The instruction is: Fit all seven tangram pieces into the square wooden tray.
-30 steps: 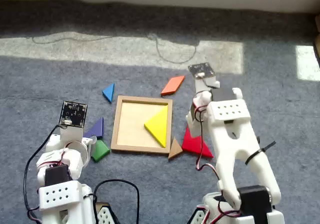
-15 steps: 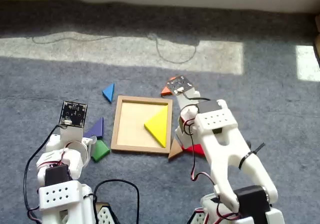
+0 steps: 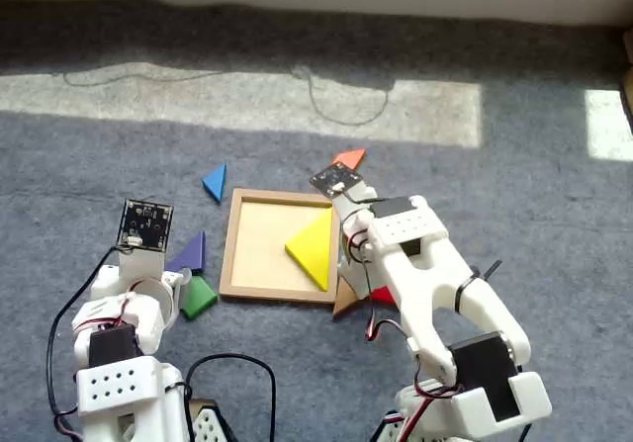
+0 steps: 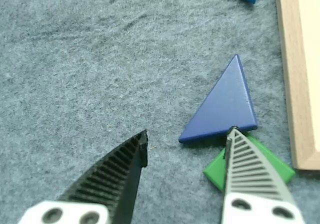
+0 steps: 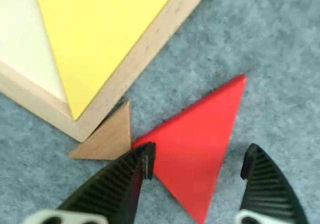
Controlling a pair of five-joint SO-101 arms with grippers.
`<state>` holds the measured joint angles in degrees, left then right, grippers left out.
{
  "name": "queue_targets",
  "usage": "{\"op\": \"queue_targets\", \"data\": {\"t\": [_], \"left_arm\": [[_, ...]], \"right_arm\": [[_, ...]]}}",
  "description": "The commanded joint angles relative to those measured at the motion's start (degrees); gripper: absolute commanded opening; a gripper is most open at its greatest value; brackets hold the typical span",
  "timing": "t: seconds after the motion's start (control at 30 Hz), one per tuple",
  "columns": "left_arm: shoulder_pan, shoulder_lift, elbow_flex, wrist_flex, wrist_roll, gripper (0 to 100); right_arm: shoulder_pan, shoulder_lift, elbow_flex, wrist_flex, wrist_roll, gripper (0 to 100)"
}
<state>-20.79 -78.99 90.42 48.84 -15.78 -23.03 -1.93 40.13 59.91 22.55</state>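
The tray (image 3: pixel 229 254), mid-frame in the high view, holds only the yellow triangle (image 3: pixel 315 247) at its right side. The step in hand looks like picking the red triangle (image 5: pixel 195 149), on the carpet (image 3: pixel 514 215) just off the tray's lower right corner beside the brown triangle (image 5: pixel 107 136). The right gripper (image 5: pixel 199 159) is down at it, spread wide and empty, so next it must close without nudging the brown one; the left gripper (image 4: pixel 187 136), also open and empty, is over the dark blue triangle (image 4: pixel 222 106) left of the tray.
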Motion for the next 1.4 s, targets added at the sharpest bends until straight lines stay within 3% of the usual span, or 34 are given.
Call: {"op": "queue_targets", "data": {"t": [0.0, 0.53, 0.87, 1.37], "left_arm": [[0.5, -0.7, -0.3, -1.1, 0.4, 26], [0.5, -0.7, -0.3, -1.1, 0.4, 26], [0.5, -0.7, -0.3, -1.1, 0.4, 26], [0.5, -0.7, -0.3, -1.1, 0.4, 26]], "right_arm": [[-1.3, 3.9, 0.3, 1.6, 0.5, 28.6], [-6.1, 8.5, 0.2, 6.7, -1.9, 28.3], [-4.5, 8.0, -5.8, 10.5, -2.0, 1.3], [-5.1, -13.8, -12.1, 22.5, -5.1, 0.5]]}}
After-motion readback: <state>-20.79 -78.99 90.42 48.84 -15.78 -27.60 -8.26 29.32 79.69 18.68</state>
